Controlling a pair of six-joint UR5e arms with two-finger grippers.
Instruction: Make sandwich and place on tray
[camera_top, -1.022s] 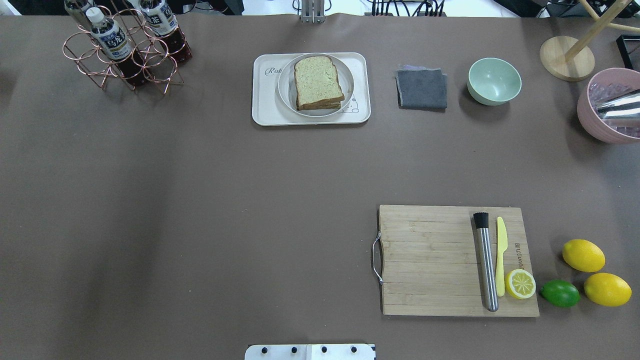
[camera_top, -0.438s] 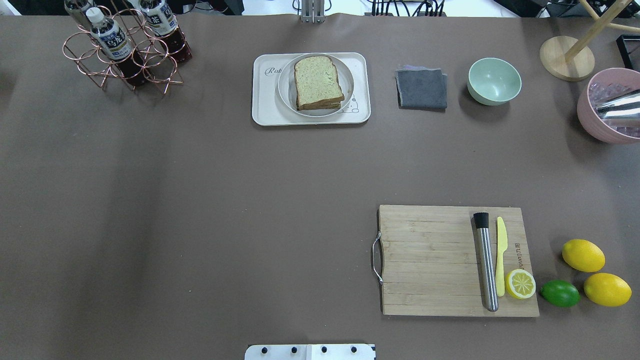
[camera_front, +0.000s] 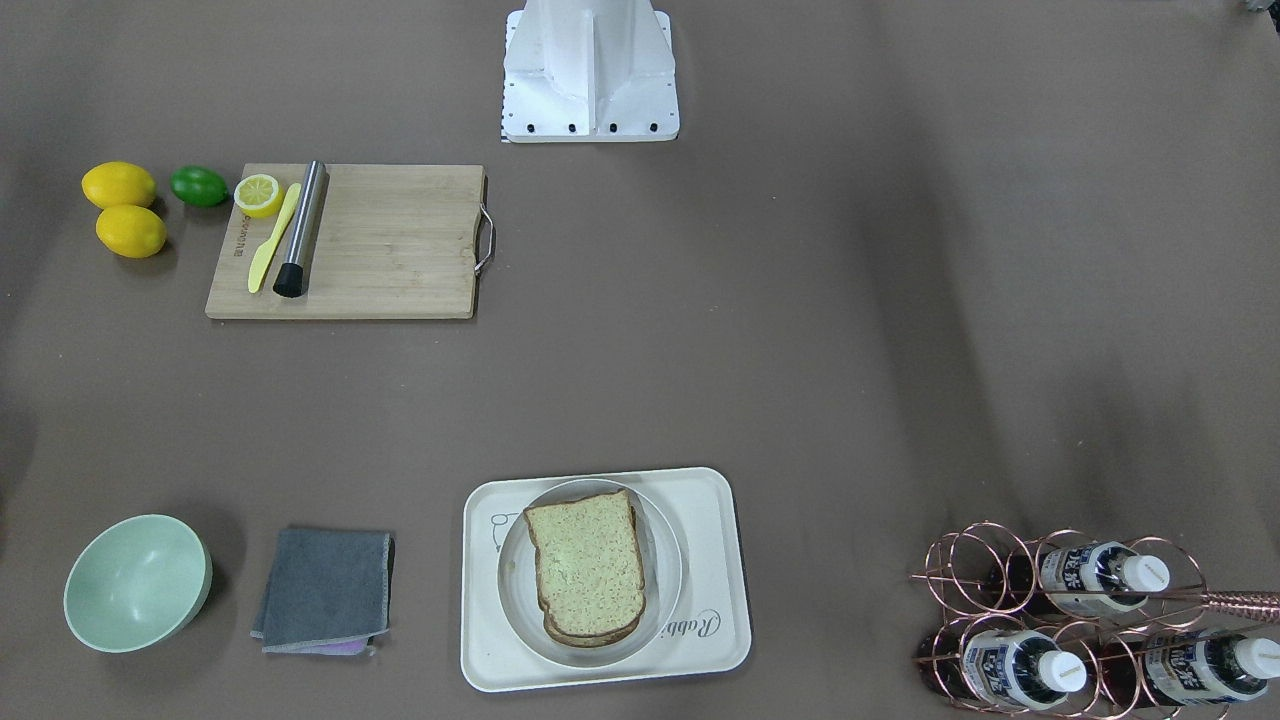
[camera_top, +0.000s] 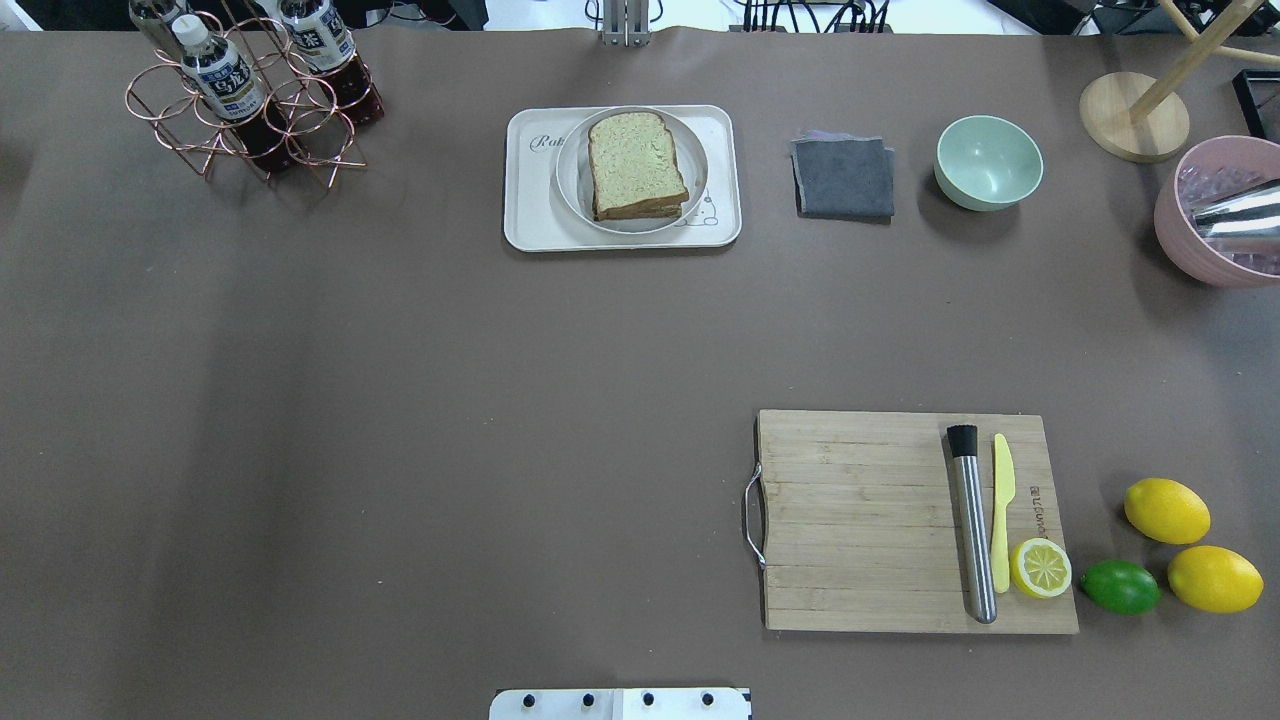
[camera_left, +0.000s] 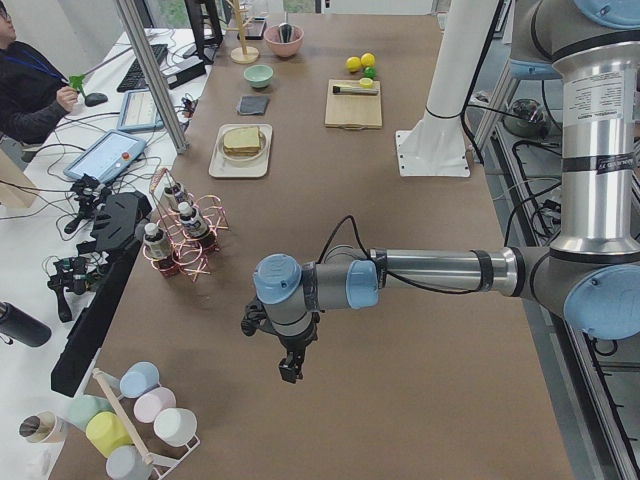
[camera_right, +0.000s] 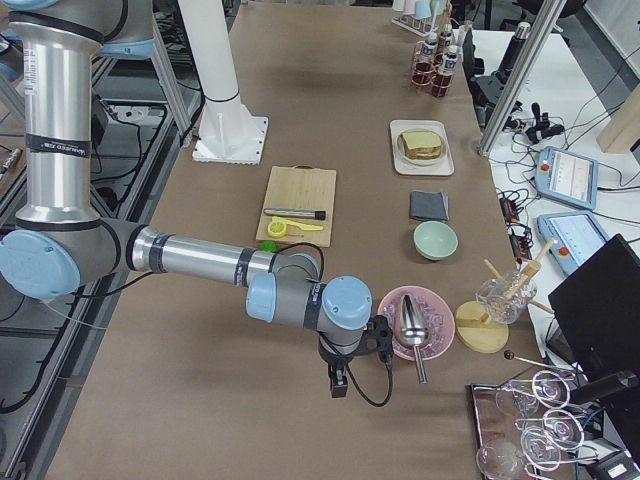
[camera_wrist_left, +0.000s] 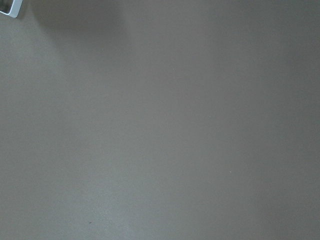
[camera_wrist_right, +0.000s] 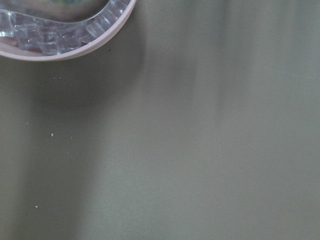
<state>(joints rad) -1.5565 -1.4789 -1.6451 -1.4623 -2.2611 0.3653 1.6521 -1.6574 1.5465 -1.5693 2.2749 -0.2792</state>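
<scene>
- Brown paper covers the table (camera_top: 400, 350) that carries every item below.
- At the table's left end, the left gripper (camera_left: 291, 368) hangs fingers-down over bare paper; no contact is seen, and spread or clenched cannot be told.
- At the right end, the right gripper (camera_right: 338, 383) hangs fingers-down just beside the pink bowl (camera_right: 415, 322); its opening likewise cannot be told.
- At far centre, the tray (camera_top: 525, 215) lies with its long axis left-right.
- Inside it sits the round plate (camera_top: 572, 190).
- On that, the sandwich (camera_top: 634, 165) lies with its long axis near-far and its domed crust toward the far edge.

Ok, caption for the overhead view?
Sandwich on a round plate on the cream tray; cutting board nearer the robot.
</scene>
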